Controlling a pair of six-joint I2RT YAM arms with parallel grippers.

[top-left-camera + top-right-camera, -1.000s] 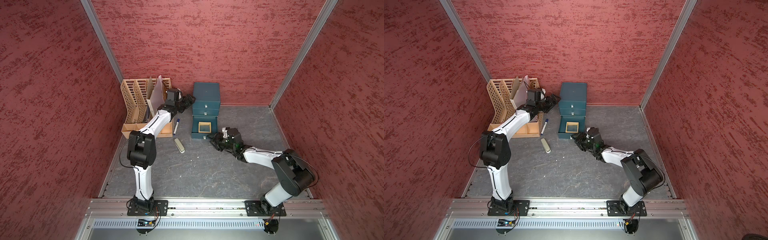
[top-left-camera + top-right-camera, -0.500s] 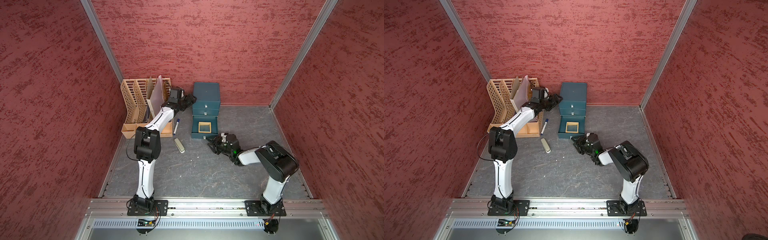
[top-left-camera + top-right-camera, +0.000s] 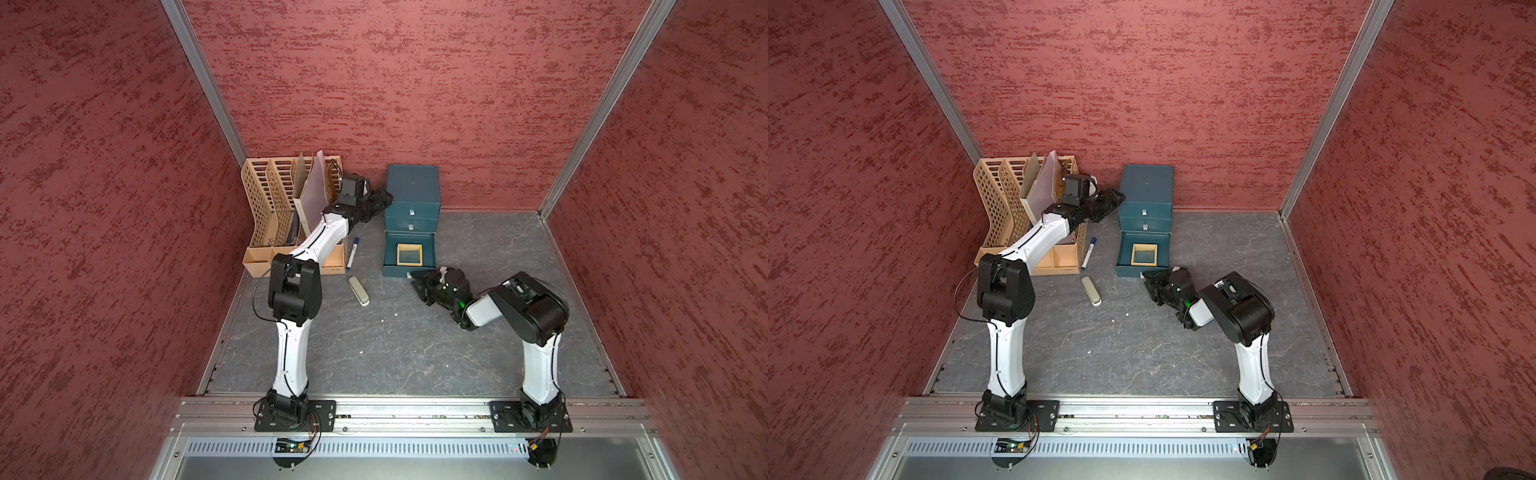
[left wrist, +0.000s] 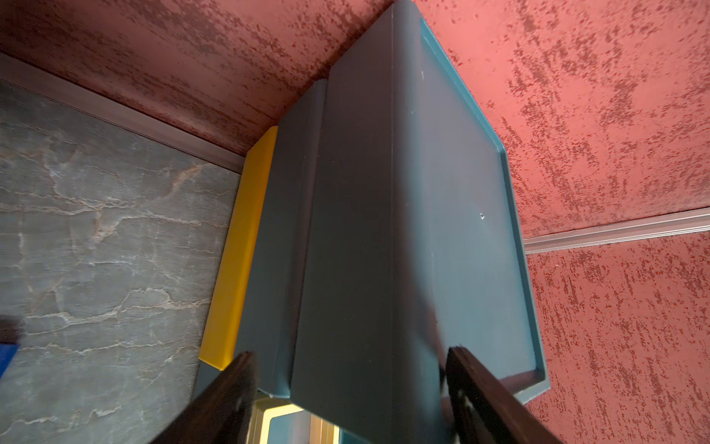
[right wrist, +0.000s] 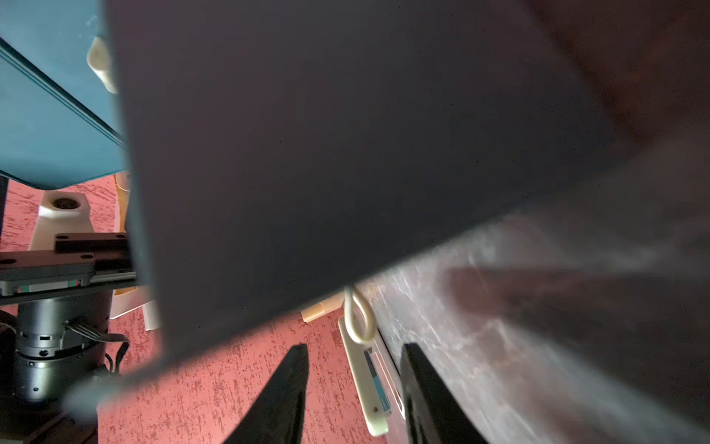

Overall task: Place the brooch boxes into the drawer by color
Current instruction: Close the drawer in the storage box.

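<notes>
The teal drawer chest (image 3: 412, 183) stands against the back wall. Its bottom drawer (image 3: 390, 266) is pulled out, and one tan-rimmed brooch box (image 3: 409, 254) lies flat inside it. My left gripper (image 3: 382, 198) is at the chest's upper left edge. In the left wrist view its jaws (image 4: 351, 365) stand wide apart, straddling the chest's side wall (image 4: 357, 230). Low on the floor, my right gripper (image 3: 417, 282) is at the open drawer's front right corner. In the right wrist view its jaws (image 5: 355, 369) are apart with nothing between them, and the drawer's dark front (image 5: 326, 153) covers the upper middle of the frame.
A beige slotted file rack (image 3: 259, 195) with sheets stands left of the chest, under my left forearm. A blue-capped marker (image 3: 352, 253) and a pale oblong block (image 3: 358, 291) lie on the grey floor between rack and drawer. Red walls close in on three sides.
The right arm's elbow has folded in toward its gripper, whose jaws have narrowed. The left gripper has slid right onto the chest's edge and closed a little. The drawer and tan box have not moved.
</notes>
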